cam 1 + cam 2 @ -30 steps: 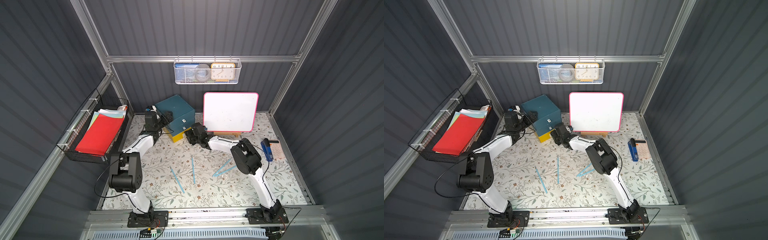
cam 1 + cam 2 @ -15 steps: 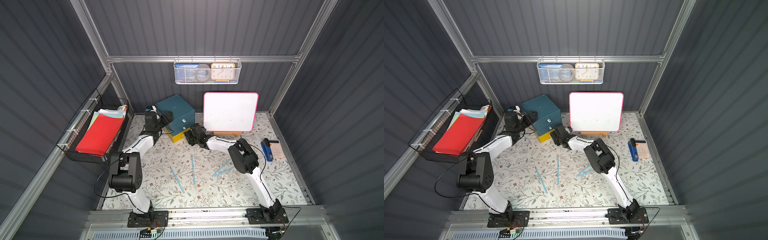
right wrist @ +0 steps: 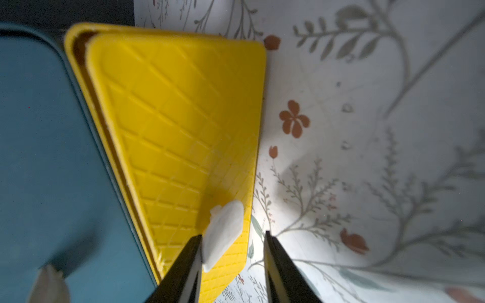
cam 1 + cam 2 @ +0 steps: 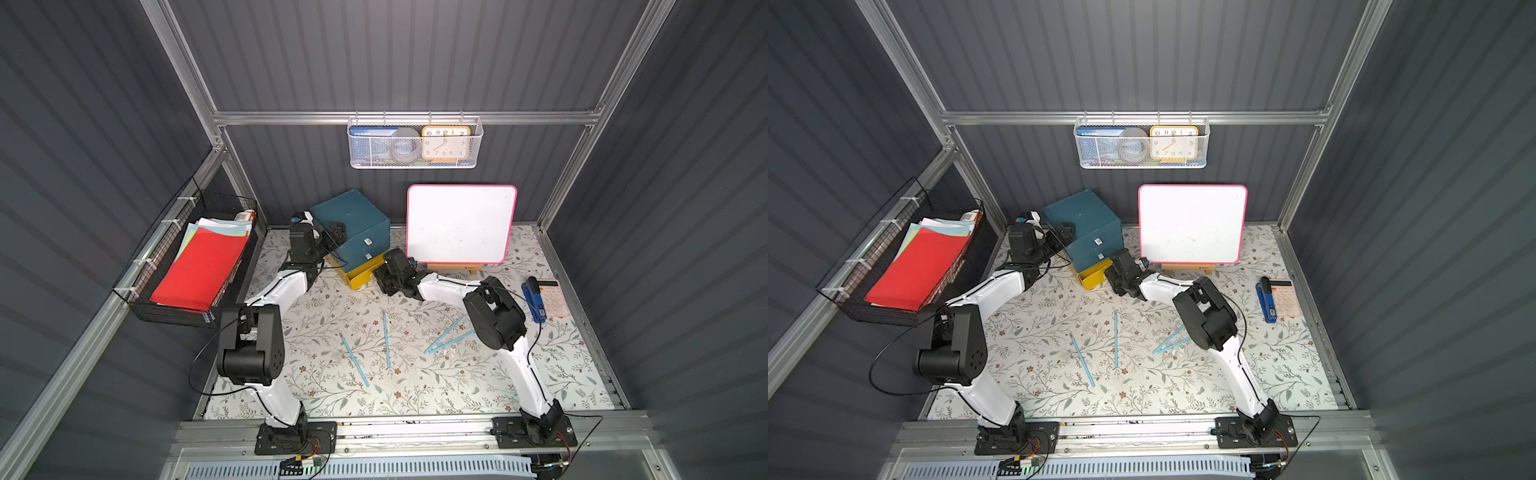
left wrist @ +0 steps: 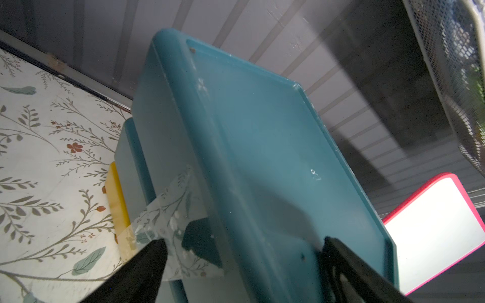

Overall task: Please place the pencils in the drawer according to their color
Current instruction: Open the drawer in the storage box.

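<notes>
The teal cabinet point(image 4: 353, 224) stands at the back of the floral surface point(image 4: 332, 395), turned at an angle, with its bottom yellow drawer point(image 4: 360, 277) pulled partly out. The right end effector point(image 3: 233, 234) is at the drawer's front. Its fingers stand narrowly apart around the white knob point(image 3: 224, 230), which touches one finger point(image 3: 189, 259) and is clear of the other.

The left end effector point(image 5: 241, 241) is at the cabinet's left upper edge. Its fingers are spread wide, one on each side of that edge, and it is not possible to tell whether they clamp it.

Four light blue pencils point(image 4: 386, 340) lie on the open surface in front of the cabinet, well apart from the drawer. Two lie singly near the middle, and two lie close together in a narrow V just beside the right arm's elbow point(image 4: 494, 318). A pink-framed whiteboard point(image 4: 459, 224) leans just beside the cabinet.
</notes>
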`<act>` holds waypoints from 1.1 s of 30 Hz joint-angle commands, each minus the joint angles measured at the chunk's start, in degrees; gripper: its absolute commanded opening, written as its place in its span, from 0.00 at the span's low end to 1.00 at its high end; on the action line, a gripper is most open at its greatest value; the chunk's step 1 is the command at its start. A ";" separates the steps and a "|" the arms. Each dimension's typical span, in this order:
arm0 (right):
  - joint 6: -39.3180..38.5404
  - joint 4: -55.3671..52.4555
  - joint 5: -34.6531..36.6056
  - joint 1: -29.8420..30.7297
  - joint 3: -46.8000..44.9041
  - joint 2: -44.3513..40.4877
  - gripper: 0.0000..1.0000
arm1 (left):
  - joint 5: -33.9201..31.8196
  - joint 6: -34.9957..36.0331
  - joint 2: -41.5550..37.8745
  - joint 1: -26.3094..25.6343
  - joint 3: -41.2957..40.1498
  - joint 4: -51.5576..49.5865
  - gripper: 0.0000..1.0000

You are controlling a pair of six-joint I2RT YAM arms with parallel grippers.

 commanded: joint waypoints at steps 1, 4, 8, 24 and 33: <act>-0.54 -5.02 -0.21 -0.08 -3.56 -2.02 0.42 | 1.35 1.51 -1.42 -0.42 -0.54 -0.67 0.98; -0.63 -4.99 -0.83 0.03 -5.85 -3.71 0.42 | 1.38 1.47 -1.36 -0.43 -0.38 -0.65 0.98; -1.54 -5.78 -1.31 0.06 -8.33 -6.06 0.42 | 1.30 1.46 -1.24 -0.42 -0.14 -0.53 0.98; -2.49 -5.36 -3.47 0.97 -18.90 -13.51 0.42 | 1.52 0.94 -1.05 -0.42 -0.73 0.35 0.97; -3.07 -3.82 -3.13 0.94 -23.22 -16.40 0.42 | 1.59 0.90 -1.31 -0.42 -1.07 0.56 0.97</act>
